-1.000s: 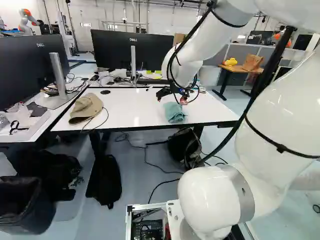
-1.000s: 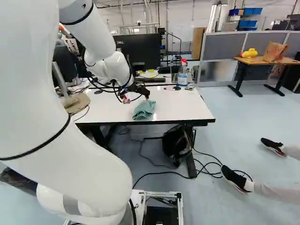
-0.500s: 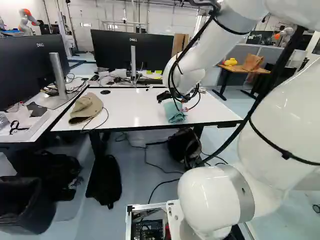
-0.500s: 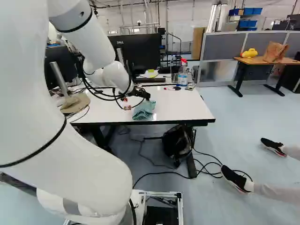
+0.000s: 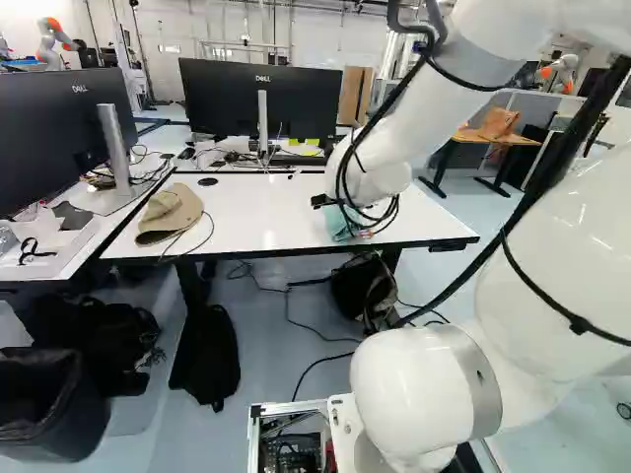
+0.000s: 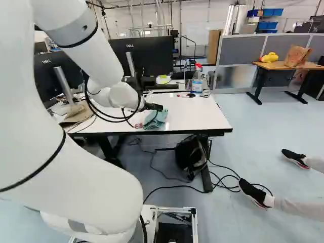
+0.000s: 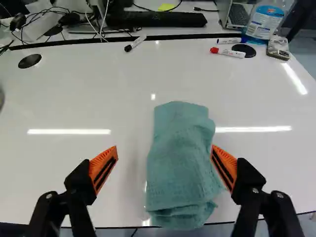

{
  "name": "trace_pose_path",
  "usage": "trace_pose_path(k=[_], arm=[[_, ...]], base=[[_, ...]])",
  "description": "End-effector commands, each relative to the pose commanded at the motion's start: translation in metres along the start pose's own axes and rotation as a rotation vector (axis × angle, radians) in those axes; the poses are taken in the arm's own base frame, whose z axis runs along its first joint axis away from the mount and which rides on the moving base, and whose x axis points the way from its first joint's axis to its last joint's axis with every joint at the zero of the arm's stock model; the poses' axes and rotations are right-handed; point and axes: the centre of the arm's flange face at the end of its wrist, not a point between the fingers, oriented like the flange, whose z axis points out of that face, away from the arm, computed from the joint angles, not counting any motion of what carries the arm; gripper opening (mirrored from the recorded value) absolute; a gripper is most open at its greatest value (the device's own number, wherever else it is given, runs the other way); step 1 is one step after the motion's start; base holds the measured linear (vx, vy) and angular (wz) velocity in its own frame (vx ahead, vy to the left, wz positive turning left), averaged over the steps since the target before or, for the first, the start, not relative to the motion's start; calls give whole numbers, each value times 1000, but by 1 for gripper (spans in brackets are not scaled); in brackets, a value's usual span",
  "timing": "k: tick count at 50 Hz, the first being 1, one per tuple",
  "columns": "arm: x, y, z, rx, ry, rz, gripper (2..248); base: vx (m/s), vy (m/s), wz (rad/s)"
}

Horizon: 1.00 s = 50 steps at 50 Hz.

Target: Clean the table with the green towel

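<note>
The jaws stand wide apart with nothing gripped, their orange pads [image 7: 103,169] angled toward each other and, in the wrist view, the green towel [image 7: 180,158] showing between them. It is off centre there: its long side comes right up to the pad on the side of the spray bottle [image 7: 266,20], while a bare strip of tabletop [image 7: 74,98] separates it from the opposite pad. Whether cloth and nearer pad touch, or one merely overlaps the other from above, cannot be told. The towel's long axis runs outward from the gripper, roughly the way the jaws point, so closing should pinch it across its narrower width; a small shift toward the bottle's side would probably centre it first. Its layered end lies nearest the gripper, by the tabletop's near edge, and its smoother fold points ahead. Farther out lie a black-capped marker [image 7: 135,43] and, near the bottle, a red-capped one [image 7: 227,52]. The job looks to be at the grasp, with wiping still to come.
</note>
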Motion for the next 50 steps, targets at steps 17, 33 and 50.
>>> trace_pose_path(k=[17, 33, 50], arm=[[-34, 2, -11, -2, 103, -2, 247], [-60, 3, -22, -4, 182, -3, 247], [-82, 4, -32, -5, 246, -4, 247]], base=[[0, 0, 0], [0, 0, 0], [0, 0, 0]])
